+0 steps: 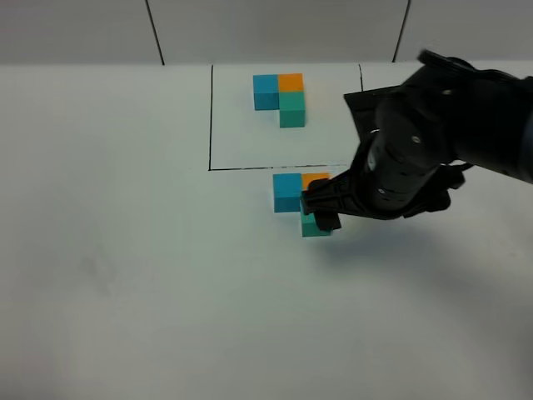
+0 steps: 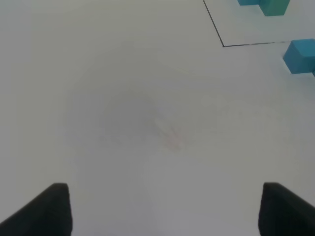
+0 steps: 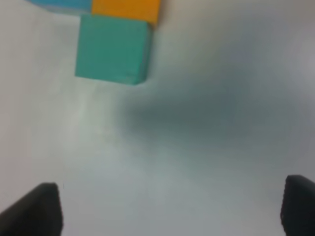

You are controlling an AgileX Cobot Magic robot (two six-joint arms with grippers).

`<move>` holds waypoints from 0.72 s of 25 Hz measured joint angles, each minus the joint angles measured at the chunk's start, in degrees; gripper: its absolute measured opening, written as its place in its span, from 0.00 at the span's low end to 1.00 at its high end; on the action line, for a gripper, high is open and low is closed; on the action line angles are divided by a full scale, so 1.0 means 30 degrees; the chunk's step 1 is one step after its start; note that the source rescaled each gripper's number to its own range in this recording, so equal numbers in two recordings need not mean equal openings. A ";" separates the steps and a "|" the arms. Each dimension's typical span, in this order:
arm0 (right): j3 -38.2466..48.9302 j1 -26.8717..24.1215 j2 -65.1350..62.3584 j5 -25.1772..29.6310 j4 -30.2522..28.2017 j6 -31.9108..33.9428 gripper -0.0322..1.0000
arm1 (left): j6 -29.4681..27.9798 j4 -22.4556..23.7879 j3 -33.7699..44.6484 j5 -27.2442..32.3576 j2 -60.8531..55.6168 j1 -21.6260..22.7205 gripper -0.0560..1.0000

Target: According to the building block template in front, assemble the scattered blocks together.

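The building block template (image 1: 281, 96) is a black-lined frame at the back holding an L of blue, orange and teal cubes. Just in front of the frame the scattered blocks touch in the same L: sky-blue cube (image 1: 287, 192), orange cube (image 1: 316, 178), teal-green cube (image 1: 314, 227). My right gripper (image 1: 323, 208) hovers over the orange and teal cubes and partly hides them. In the right wrist view the gripper (image 3: 172, 206) is open and empty, with the teal-green cube (image 3: 112, 48) and the orange cube (image 3: 125, 10) beyond its fingers. My left gripper (image 2: 162, 206) is open and empty over bare table.
The white table (image 1: 125, 292) stretches left and front. The right arm's dark body (image 1: 441, 133) covers the frame's right side. The left wrist view shows the frame's corner line (image 2: 246, 44) and the sky-blue cube (image 2: 300, 55) at its edge.
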 joint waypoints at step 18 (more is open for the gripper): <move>0.5269 -0.8744 -1.1773 0.1280 0.1508 -0.7130 0.89 | 0.0000 0.0000 0.0000 0.0000 0.0000 0.0000 0.70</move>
